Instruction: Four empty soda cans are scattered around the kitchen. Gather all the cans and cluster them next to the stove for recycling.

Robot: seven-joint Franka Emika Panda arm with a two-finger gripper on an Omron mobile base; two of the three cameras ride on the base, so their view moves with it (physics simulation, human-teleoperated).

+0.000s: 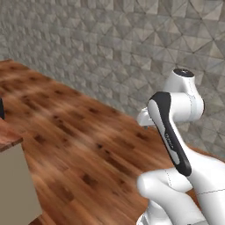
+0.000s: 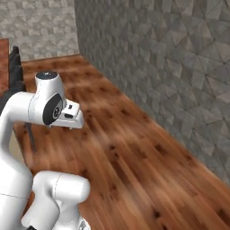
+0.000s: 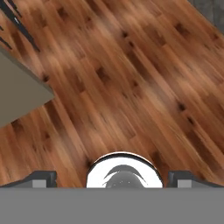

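Note:
No soda cans and no stove are in view. My gripper (image 3: 113, 179) hangs over bare wooden floor, its two dark fingertips (image 3: 43, 178) set wide apart with nothing held between them, so it is open. In the base views the arm is folded up high, with the white hand (image 2: 72, 114) tucked beside the upper arm and pointing down at the floor.
A brown plank floor (image 1: 88, 132) runs up to a grey stone-tiled wall (image 1: 110, 44). A beige cabinet corner with a wooden top (image 1: 11, 176) stands at my left, seen also as the cabinet corner (image 3: 19, 94). A dark thin-legged object (image 2: 15, 72) stands behind the arm.

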